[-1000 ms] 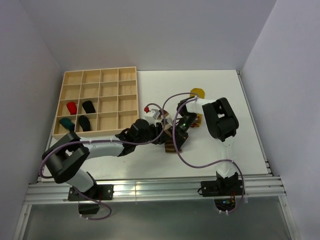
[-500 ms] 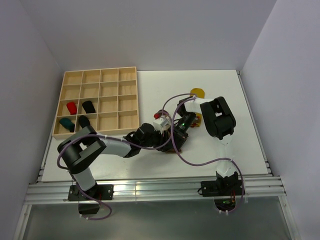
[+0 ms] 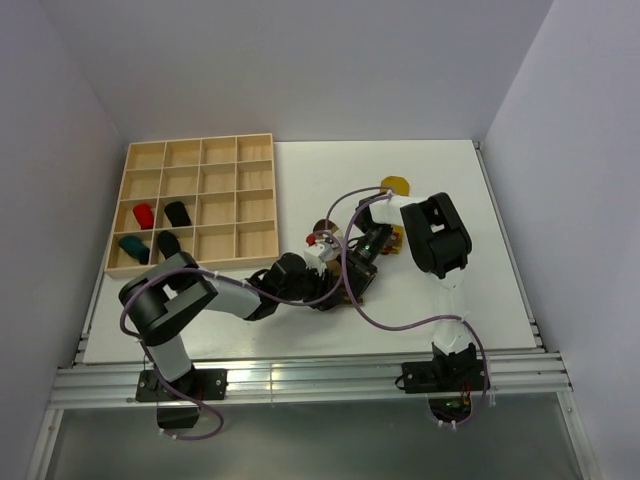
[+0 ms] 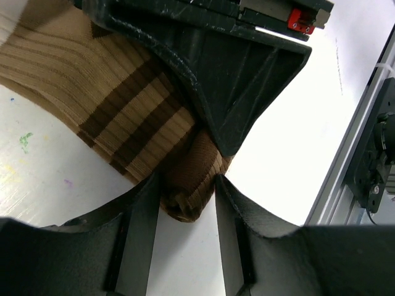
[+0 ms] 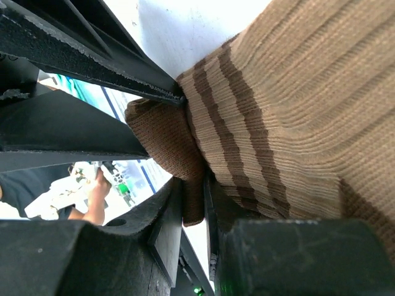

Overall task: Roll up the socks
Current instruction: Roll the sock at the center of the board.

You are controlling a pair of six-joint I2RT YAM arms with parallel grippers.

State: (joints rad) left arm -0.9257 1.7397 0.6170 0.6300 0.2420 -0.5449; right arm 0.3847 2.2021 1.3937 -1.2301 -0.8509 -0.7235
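**Position.** The striped sock [image 4: 123,105] lies on the white worktop [image 3: 480,200], just below the centre of the overhead view. Both arms meet over it there and cover it almost wholly. It is tan with dark brown bands and a plain brown end.

**Grip.** The left pincer [image 4: 185,182] stands partly open. Its two fingers [image 4: 139,234] are set against either side of the brown end, which fills the gap between them. The right pincer [image 5: 192,206] is closed to a narrow slit, and a thin fold of the same brown end is pinched in it. One end of the sock is thus held by both pincers, from opposite sides and very close together.

**Purpose.** This arrangement is judged to prepare the start of a roll. The end is bunched so that it can be turned over onto the flat part. Whether a first turn is already made cannot be told.

**Orientation.** The long axis is read from the wrist views.
- In the left wrist view it runs from the lower centre to the upper left.
- In the right wrist view it runs from the lower left to the upper right.
- The brown end points at the pincers, and the ribbed body is spread flat away from them.

**Other items.** A yellow sock [image 3: 396,185] lies apart, higher and right of centre. Rolled socks [image 3: 144,215] are kept in the wooden tray [image 3: 200,140] at the upper left, one per compartment.
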